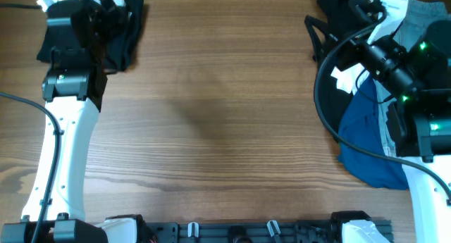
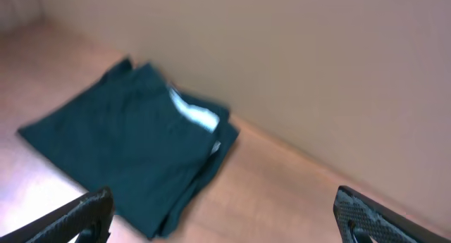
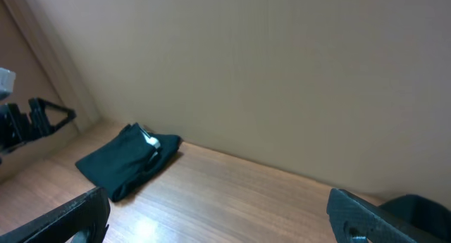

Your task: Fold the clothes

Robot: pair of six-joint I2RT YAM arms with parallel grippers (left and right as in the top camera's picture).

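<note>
At the far left corner of the surface lies a black garment, folded flat with its white label showing, apparently set aside as finished. The left pincer hangs well above it, released and empty. The right pincer, likewise spread and empty, hovers by the unfolded pile at the right edge, probably to pick the next piece.
</note>
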